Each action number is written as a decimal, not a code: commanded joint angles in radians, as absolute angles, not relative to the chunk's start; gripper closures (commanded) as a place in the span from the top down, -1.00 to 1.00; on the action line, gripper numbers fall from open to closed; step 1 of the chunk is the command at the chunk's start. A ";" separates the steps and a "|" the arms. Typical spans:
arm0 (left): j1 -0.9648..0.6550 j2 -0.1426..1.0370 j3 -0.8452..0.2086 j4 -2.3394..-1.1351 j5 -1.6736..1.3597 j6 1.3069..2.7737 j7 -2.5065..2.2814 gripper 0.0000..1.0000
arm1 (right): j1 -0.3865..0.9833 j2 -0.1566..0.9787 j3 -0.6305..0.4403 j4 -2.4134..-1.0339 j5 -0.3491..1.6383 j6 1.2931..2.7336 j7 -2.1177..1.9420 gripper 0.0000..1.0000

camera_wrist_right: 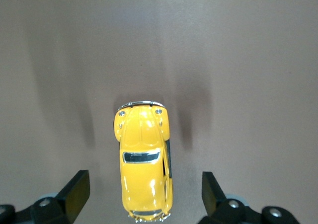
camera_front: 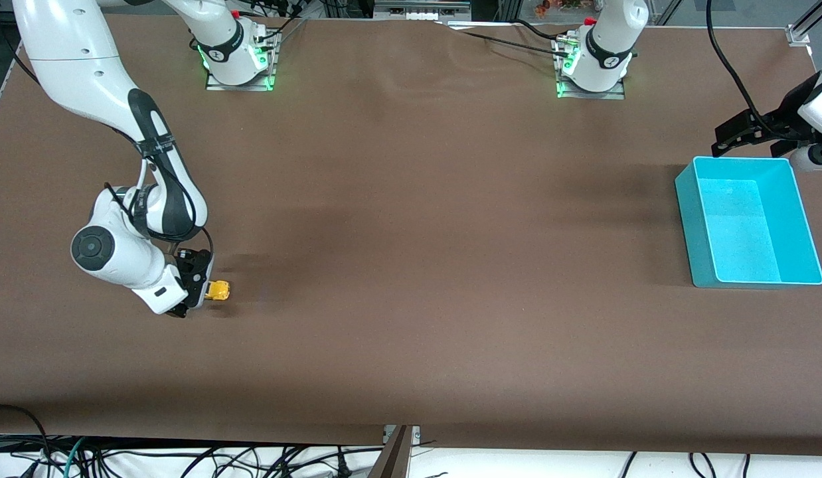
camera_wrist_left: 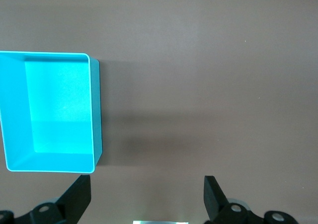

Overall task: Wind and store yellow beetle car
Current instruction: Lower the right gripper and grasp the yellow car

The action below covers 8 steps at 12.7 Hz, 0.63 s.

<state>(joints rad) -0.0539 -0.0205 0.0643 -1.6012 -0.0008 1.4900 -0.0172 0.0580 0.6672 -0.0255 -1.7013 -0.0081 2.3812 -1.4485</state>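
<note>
Straddling the yellow beetle car (camera_wrist_right: pixel 144 159), right claw (camera_wrist_right: pixel 141 196) wide open, fingertips cut off; left claw (camera_wrist_left: pixel 146 196) likewise agape

No text, brand, number or sign can be read in any of the views. Small dark round marks are seen on the collars of the two arm bases (camera_front: pixel 613 61) along the tabletop's edge by the robots, and pale lettering is seen on a black strap (camera_front: pixel 156 143) around the right arm's forearm, but neither can be made out. Nothing is printed on the yellow beetle car (camera_wrist_right: pixel 144 159), on the cyan bin (camera_wrist_left: pixel 17 119) or on the brown table cover (camera_front: pixel 411 265) that can be deciphered.
</note>
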 commanded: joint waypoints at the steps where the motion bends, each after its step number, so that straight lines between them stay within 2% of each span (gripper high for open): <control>1: -0.063 -0.012 0.074 -1.582 -0.005 1.488 -0.026 1.00 | 0.052 0.653 -0.018 -1.720 0.005 2.411 -1.514 0.99; 4: -0.063 -0.012 0.074 -1.582 -0.005 1.488 -0.026 1.00 | 0.054 0.653 -0.018 -1.720 0.005 2.413 -1.522 0.98; 5: -0.063 -0.012 0.074 -1.582 -0.005 1.488 -0.026 1.00 | 0.052 0.653 -0.018 -1.720 0.006 2.413 -1.540 0.93; 8: -0.063 -0.012 0.074 -1.582 -0.005 1.488 -0.026 1.00 | 0.052 0.653 -0.018 -1.721 0.008 2.413 -1.546 0.59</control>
<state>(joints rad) -0.0539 -0.0205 0.0643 -1.6012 -0.0007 1.4900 -0.0172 0.0579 0.6669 -0.0250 -1.7031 -0.0079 2.4014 -1.5182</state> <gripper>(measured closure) 0.000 0.115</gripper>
